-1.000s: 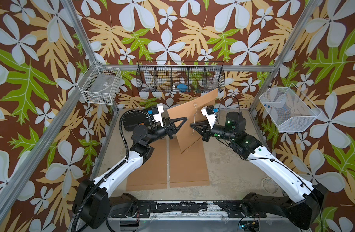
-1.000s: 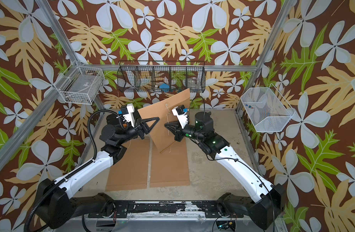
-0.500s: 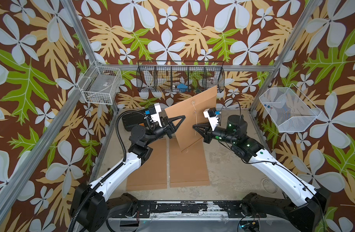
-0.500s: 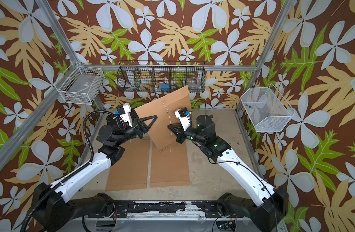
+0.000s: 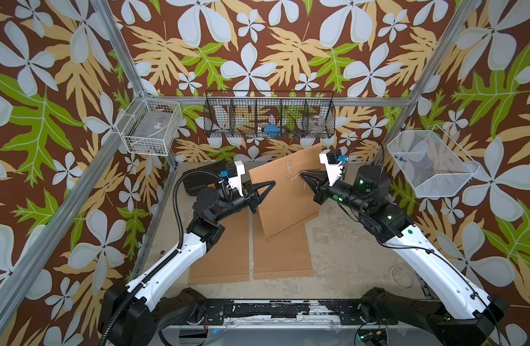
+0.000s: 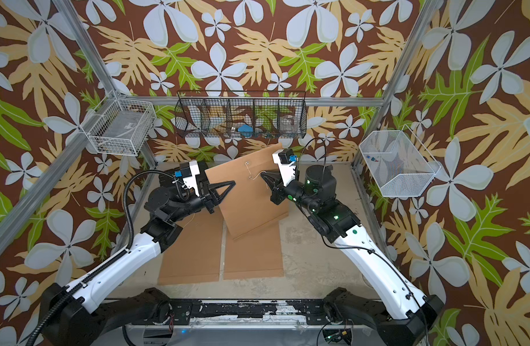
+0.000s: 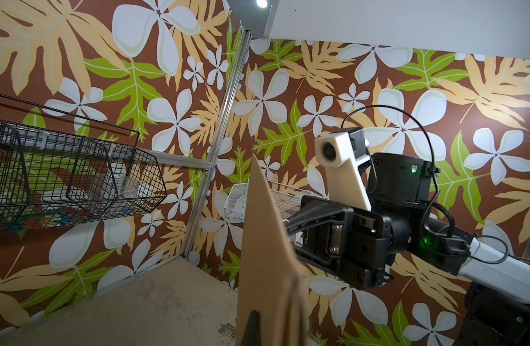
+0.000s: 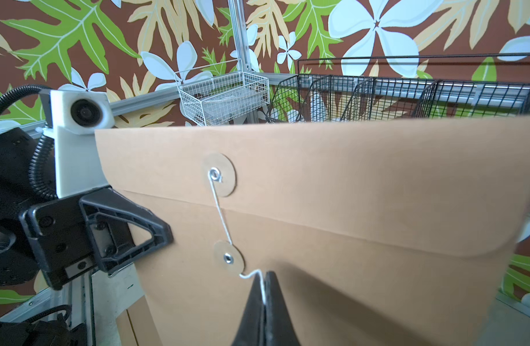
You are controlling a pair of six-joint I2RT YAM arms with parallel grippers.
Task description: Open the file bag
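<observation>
The file bag (image 5: 284,194) (image 6: 248,200) is a brown envelope held upright and tilted above the table. My left gripper (image 5: 273,183) (image 6: 233,183) is shut on its left edge, as the right wrist view also shows (image 8: 164,236). The flap (image 8: 347,167) lies closed. A white string (image 8: 220,215) (image 5: 295,175) runs from the upper disc (image 8: 219,175) past the lower disc (image 8: 229,258). Its free end is pinched in my right gripper (image 8: 265,277) (image 5: 302,176), which is shut on it just in front of the bag's face. In the left wrist view the bag (image 7: 263,254) stands edge-on.
Two more brown bags (image 5: 218,248) (image 5: 283,257) lie flat on the table under the held one. A black wire basket (image 5: 269,113) hangs at the back, a white one (image 5: 151,125) on the left, a mesh one (image 5: 428,161) on the right. A thin cable loop (image 5: 403,275) lies front right.
My right gripper has drawn back a little to the right and upward with the string. The bag has tipped slightly and hangs a bit lower. Both grips stay shut.
</observation>
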